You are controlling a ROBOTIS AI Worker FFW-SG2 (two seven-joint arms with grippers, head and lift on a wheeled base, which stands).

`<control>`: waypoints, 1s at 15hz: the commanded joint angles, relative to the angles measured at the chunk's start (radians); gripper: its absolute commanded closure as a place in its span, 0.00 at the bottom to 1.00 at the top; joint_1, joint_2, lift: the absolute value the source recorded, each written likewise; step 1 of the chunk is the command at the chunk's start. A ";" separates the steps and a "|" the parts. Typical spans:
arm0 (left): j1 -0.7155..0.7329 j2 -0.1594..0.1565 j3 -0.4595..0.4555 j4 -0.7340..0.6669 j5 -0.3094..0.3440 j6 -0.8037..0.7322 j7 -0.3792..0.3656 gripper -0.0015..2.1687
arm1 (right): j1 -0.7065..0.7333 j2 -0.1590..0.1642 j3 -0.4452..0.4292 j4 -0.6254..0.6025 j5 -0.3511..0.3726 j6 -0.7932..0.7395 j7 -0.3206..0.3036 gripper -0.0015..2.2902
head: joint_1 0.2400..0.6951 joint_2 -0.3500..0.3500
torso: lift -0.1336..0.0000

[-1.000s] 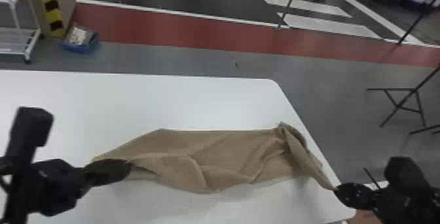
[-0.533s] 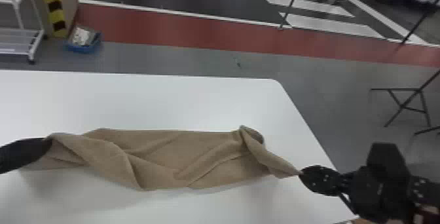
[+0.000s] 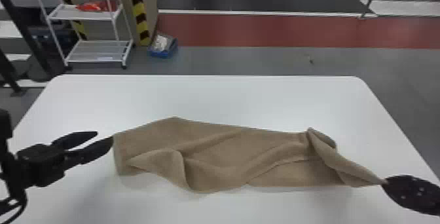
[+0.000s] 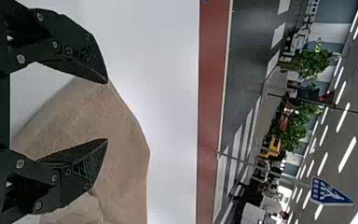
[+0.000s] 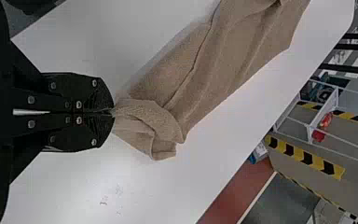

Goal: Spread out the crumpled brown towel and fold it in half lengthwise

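Observation:
Across the white table lies the brown towel (image 3: 216,154), stretched sideways with wrinkles and loose folds. At its left end my left gripper (image 3: 105,135) stands open, one finger close to the towel's edge. The left wrist view has the left gripper (image 4: 107,111) with its fingers parted and towel (image 4: 121,126) behind and between them. My right gripper (image 3: 385,182) is shut on the towel's right corner, which is pulled to a point. In the right wrist view the right gripper (image 5: 113,112) pinches that tip, with a folded flap of towel (image 5: 154,121) beside it.
The white table (image 3: 209,99) has its far edge beyond the towel and its right edge near my right gripper. On the floor behind stand a white shelf rack (image 3: 98,51) and a blue bin (image 3: 163,46).
The head view has turned toward the left. My left gripper, earlier closed at the towel's left end, has opened and let go. The towel's left end now spreads wider; the right gripper keeps its hold.

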 commanded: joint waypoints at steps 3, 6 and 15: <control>0.073 -0.035 -0.222 -0.276 -0.070 0.156 -0.024 0.05 | 0.007 0.010 -0.001 0.000 0.010 -0.001 0.005 0.61 | 1.00 0.36 | 0.07; 0.065 -0.037 -0.463 -0.298 -0.262 0.177 -0.025 0.09 | 0.019 0.011 -0.006 0.005 0.013 -0.005 0.005 0.61 | 1.00 0.12 | 0.07; -0.032 -0.066 -0.732 -0.209 -0.486 0.251 0.162 0.12 | 0.030 0.016 -0.009 0.022 0.015 -0.008 0.005 0.61 | 1.00 0.00 | 0.07</control>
